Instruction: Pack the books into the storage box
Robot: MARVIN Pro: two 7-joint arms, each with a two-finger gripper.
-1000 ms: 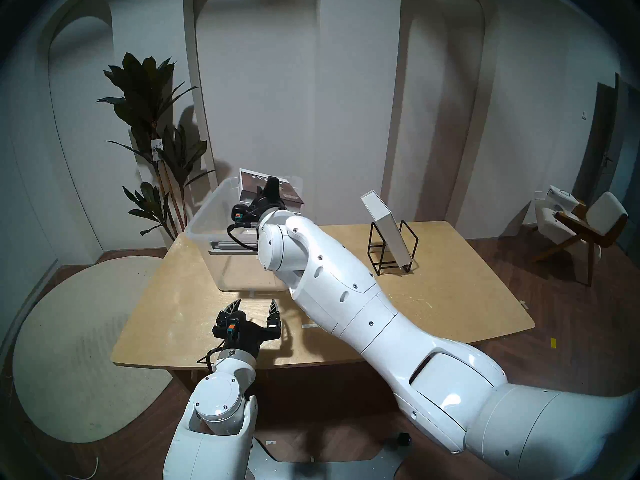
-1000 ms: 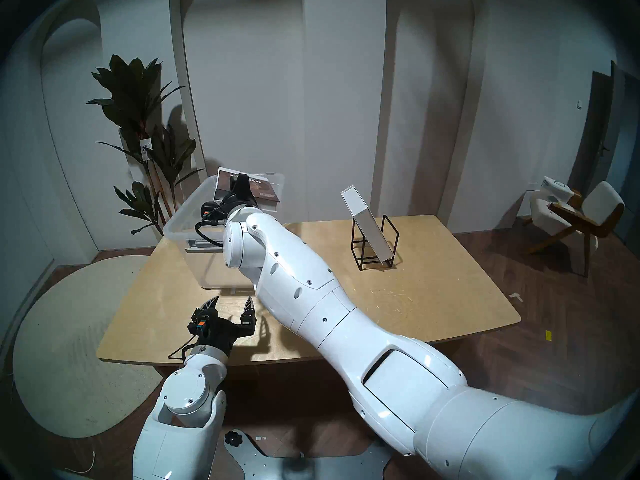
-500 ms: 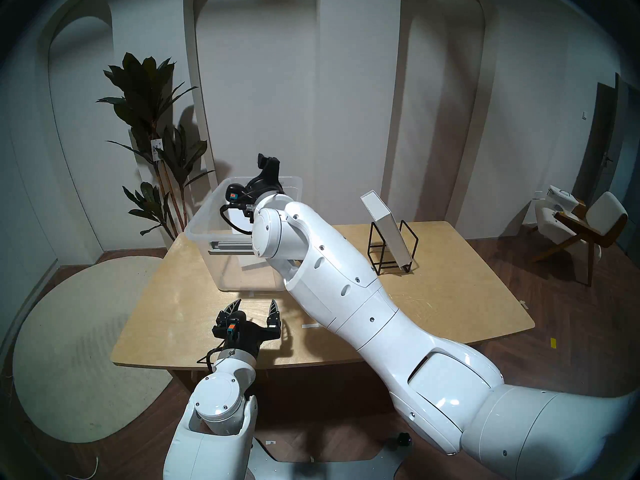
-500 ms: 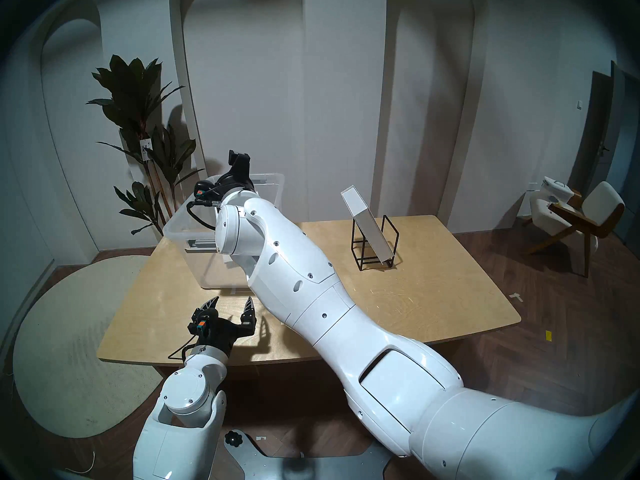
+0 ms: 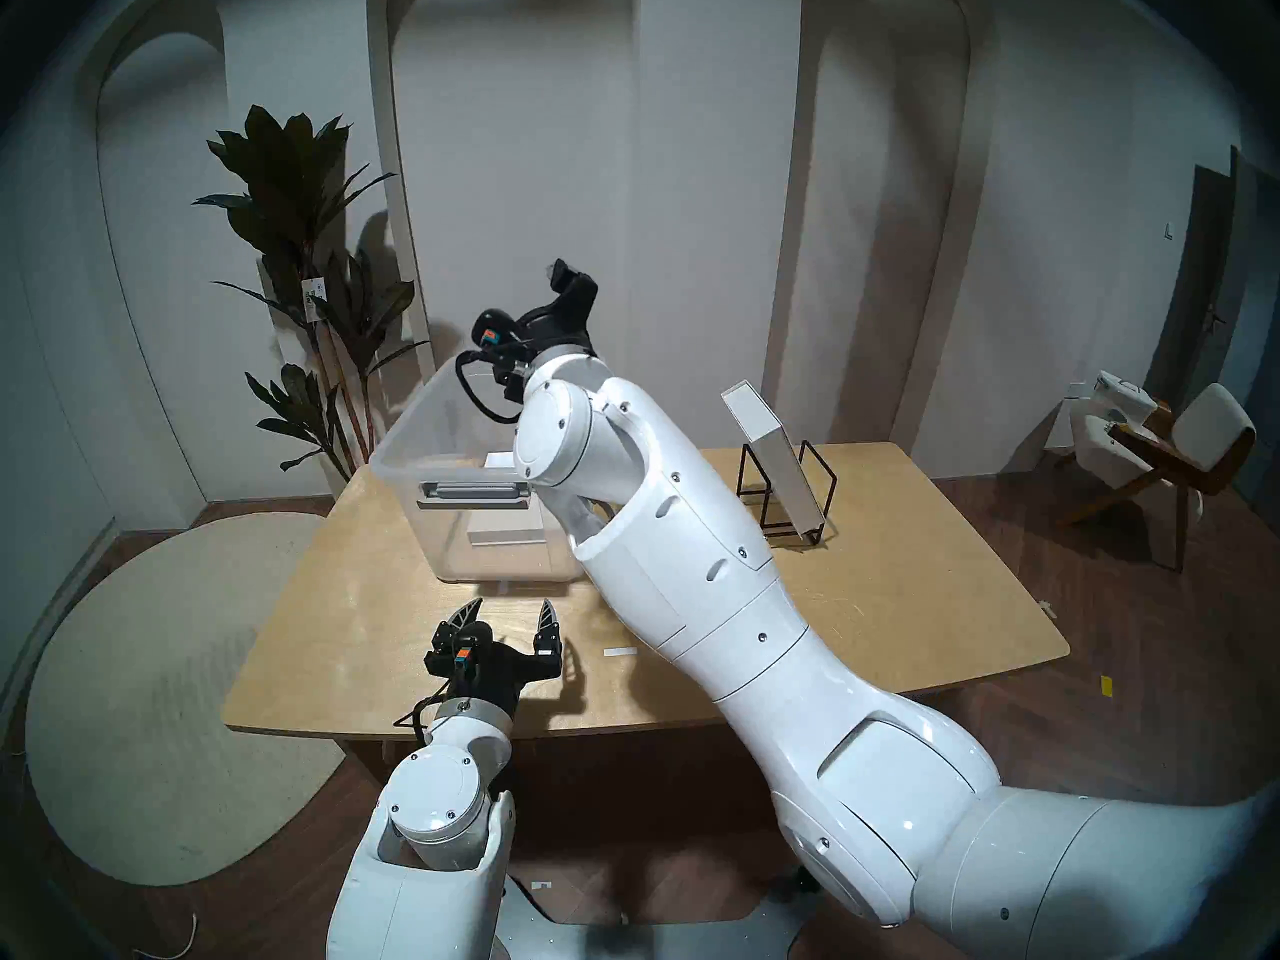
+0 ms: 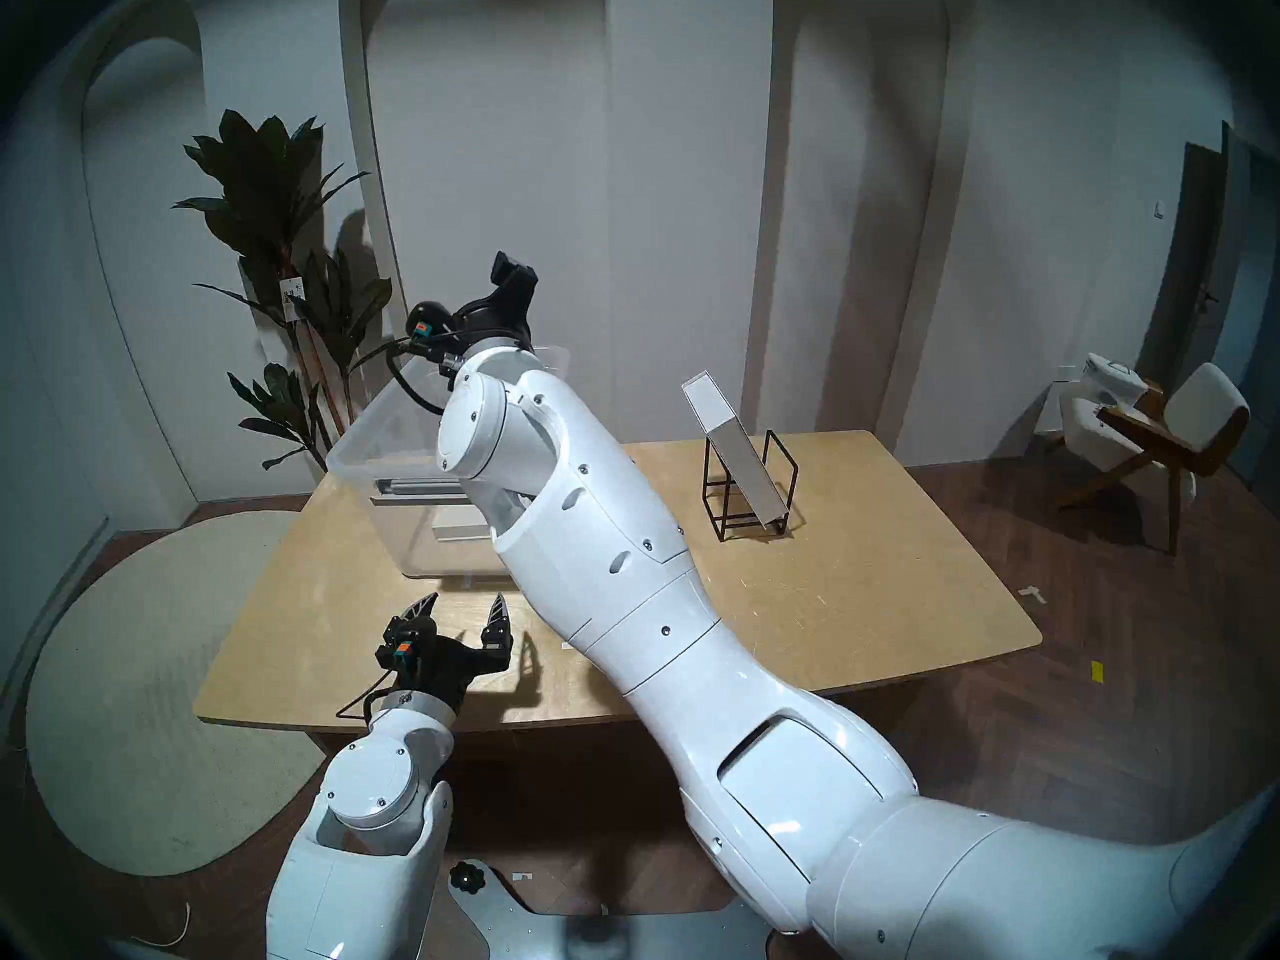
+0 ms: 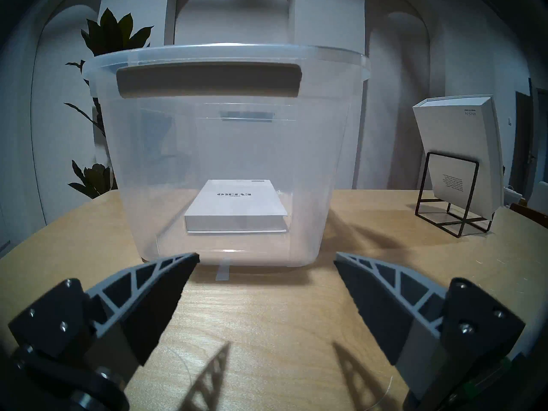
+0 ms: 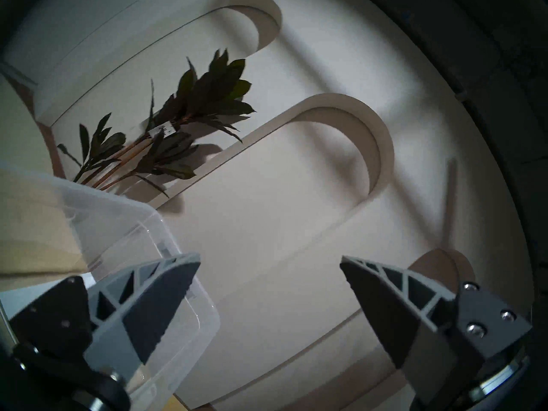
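on the left, behind the table, a tall leafy plant stands against the white wall. next comes the left gripper, low over the near edge of the table, its two fingers spread wide with nothing between them, pointing at the storage box. the clear box sits on the left part of the table, just beyond those fingertips. the smaller book lies flat on the bottom of the box, near the middle, its white face up with dark lettering. above the far rim of the box hangs the right gripper, raised and tilted up toward the wall, fingers released and wide apart, holding nothing. its white arm crosses in front of the box's right side. further right, well apart from the box, the big white book leans tilted in a black wire rack on the table. at the far right, off the table, a wooden chair with white cushions stands on the dark floor.
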